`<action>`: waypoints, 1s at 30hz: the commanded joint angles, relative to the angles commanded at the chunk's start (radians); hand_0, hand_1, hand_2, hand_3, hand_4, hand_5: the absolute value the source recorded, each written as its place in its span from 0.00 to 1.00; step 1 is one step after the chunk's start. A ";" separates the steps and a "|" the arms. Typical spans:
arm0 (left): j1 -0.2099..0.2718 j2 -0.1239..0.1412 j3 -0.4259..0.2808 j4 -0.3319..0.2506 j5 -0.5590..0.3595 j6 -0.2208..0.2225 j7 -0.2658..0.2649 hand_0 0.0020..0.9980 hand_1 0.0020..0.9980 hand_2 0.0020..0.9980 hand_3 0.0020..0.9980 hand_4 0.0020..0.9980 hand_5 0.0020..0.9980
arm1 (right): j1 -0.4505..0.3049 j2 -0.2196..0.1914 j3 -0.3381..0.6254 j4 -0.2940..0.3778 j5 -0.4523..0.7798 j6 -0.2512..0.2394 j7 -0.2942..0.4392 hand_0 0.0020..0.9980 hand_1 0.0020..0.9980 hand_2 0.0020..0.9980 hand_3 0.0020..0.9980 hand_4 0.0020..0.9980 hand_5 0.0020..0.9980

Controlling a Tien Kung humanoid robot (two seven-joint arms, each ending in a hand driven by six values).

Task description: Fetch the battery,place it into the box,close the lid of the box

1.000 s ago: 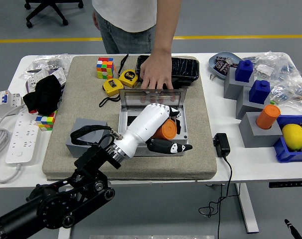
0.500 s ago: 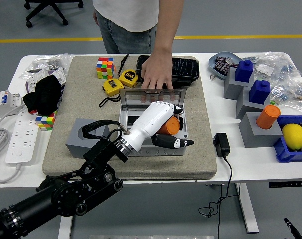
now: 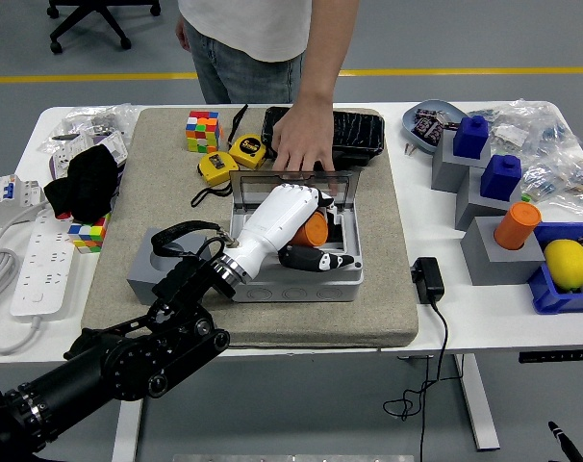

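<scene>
Left hand (image 3: 293, 231): white shell, black fingers, on a black arm entering from the near left corner, reaching right and far over the open grey box (image 3: 293, 252); the fingers are curled round an orange cylindrical battery (image 3: 314, 229) held inside the box, above its floor. One black finger with a white tip lies along the box's near right side. Whether the battery touches the box floor cannot be told; most of it is hidden by the palm. Box lid (image 3: 293, 181): clear, raised upright at the far side, with a person's hand (image 3: 302, 144) resting on its top edge. The person stands at the far side, cut off above the torso. Right arm: only the tip of its gripper in view, at the near right corner. Surface: box sits on a grey mat (image 3: 359, 298) laid on the white table (image 3: 484, 318), with tape measures (image 3: 232, 159) and a colour cube (image 3: 202, 130) at the far left. Room: grey floor with a yellow line (image 3: 465, 71).
</scene>
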 joint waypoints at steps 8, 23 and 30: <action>0.001 0.000 -0.009 0.001 0.012 -0.017 0.000 0.06 0.00 0.00 0.00 0.99 0.32 | -0.002 -0.001 -0.001 0.000 -0.001 0.000 -0.002 0.72 0.66 0.69 0.74 1.00 1.00; 0.002 0.000 -0.017 0.013 0.006 -0.025 -0.010 0.07 0.00 0.01 0.00 1.00 0.56 | -0.002 -0.002 -0.003 0.000 -0.004 0.000 -0.004 0.72 0.66 0.69 0.74 1.00 1.00; 0.002 0.000 -0.019 0.018 0.010 -0.031 -0.009 0.07 0.00 0.01 0.00 1.00 0.57 | -0.004 -0.001 -0.002 0.000 -0.004 0.001 -0.004 0.72 0.66 0.69 0.74 1.00 1.00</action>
